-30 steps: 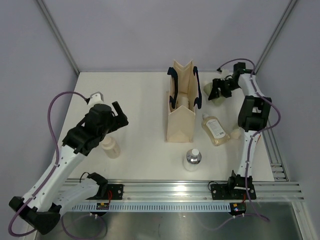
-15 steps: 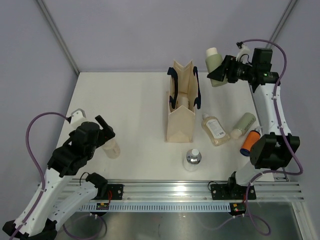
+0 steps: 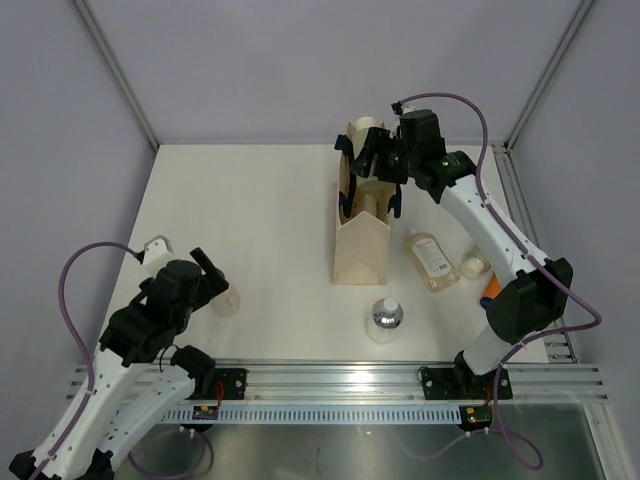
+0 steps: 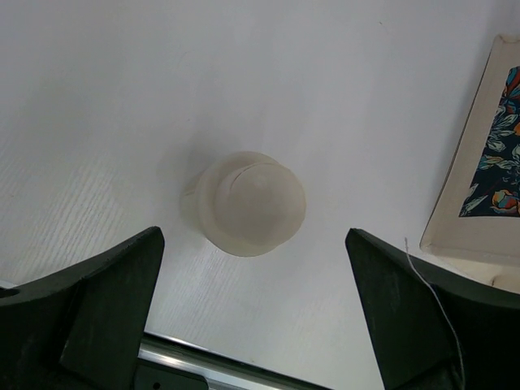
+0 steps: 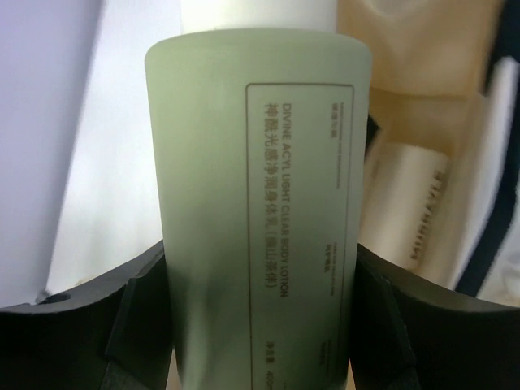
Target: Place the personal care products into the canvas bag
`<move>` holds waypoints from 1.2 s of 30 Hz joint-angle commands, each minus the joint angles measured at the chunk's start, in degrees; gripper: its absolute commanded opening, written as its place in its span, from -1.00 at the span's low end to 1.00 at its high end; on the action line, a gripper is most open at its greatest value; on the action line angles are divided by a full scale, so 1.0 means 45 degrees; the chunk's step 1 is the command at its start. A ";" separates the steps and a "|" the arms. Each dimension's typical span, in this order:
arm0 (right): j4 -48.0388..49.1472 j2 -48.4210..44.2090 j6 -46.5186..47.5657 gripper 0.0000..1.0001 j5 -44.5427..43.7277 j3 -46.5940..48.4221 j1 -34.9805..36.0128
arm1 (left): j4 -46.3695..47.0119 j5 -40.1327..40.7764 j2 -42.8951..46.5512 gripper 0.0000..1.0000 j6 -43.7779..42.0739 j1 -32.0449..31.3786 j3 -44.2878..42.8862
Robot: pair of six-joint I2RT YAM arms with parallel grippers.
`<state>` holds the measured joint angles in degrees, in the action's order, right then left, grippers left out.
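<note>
My right gripper (image 3: 384, 160) is shut on a pale green lotion bottle (image 5: 260, 211) and holds it over the far end of the open canvas bag (image 3: 362, 250). A cream tube (image 5: 414, 213) lies inside the bag. My left gripper (image 3: 208, 276) is open above a cream bottle (image 3: 226, 300), which stands upright between the spread fingers in the left wrist view (image 4: 250, 203), untouched. An amber flask (image 3: 432, 260) lies right of the bag. A clear silver-capped bottle (image 3: 386, 316) stands in front of it. Another pale green bottle (image 3: 473, 266) and an orange one (image 3: 490, 291) lie partly hidden behind the right arm.
The bag's printed side (image 4: 494, 162) shows at the right edge of the left wrist view. The metal rail (image 3: 330, 385) runs along the table's near edge. Grey walls close in the back and sides.
My right arm swung left from the far right corner, carrying the pale green bottle to above the bag. My left arm drew back toward the near left, its gripper now over the cream bottle.
</note>
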<state>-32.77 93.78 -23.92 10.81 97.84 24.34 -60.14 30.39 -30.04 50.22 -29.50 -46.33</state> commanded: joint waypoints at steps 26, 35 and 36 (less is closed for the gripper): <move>-0.0470 -0.2047 0.7990 0.99 0.5292 -0.1371 0.0334 | 0.6019 0.0353 -0.1991 0.98 -0.2057 0.0031 0.3654; -0.0627 -0.3143 0.8187 0.99 0.5916 -0.1822 -0.0251 | 0.7289 0.0962 -0.4182 0.91 -0.2135 0.0109 0.3712; -0.0646 -0.3221 0.8149 0.99 0.6054 -0.1782 -0.0445 | 0.7367 0.0980 -0.4493 0.89 -0.2097 0.0109 0.3693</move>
<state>-35.35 81.32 11.00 34.61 89.82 24.40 -33.04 31.94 -48.45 40.82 -29.32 -29.85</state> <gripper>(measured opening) 0.993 0.958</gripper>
